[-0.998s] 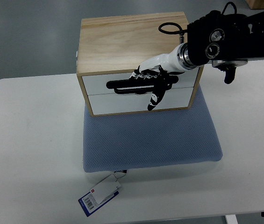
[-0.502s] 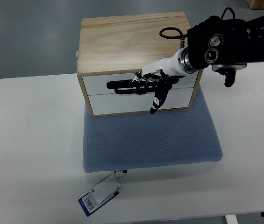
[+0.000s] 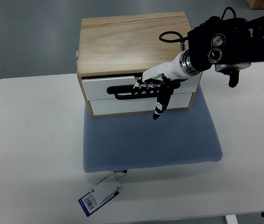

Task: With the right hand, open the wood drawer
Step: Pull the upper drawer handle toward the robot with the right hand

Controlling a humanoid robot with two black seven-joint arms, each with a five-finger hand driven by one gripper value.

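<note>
Now the white-and-black fingers (image 3: 151, 84) of the right hand (image 3: 154, 88) are hooked around the long black bar handle (image 3: 132, 91) of the upper white-fronted drawer (image 3: 110, 87), grasping it; one finger hangs down over the lower white drawer front (image 3: 122, 105). Compared w/ half a sec. ago, the upper front sits a bit more forward and lower in the picture, with a thin dark gap under the lid edge of the light wooden drawer box (image 3: 127, 42). So I judge the pull has begun and the drawer is open only a little; most of the travel is left.

Behind the wrist, the black right arm (image 3: 234, 42) comes in from the right edge, approx. over the box's right top corner. The left hand is not visible.

The box stands on the back part of a blue-grey textile cushion pad (image 3: 153, 140), which lies on the white table (image 3: 29, 154). A white-and-blue paper tag (image 3: 99, 193) lies at the pad's front edge, well apart from the hand. Nothing blocks the drawer's path; the soft pad may let the box slide forward with the pull.
</note>
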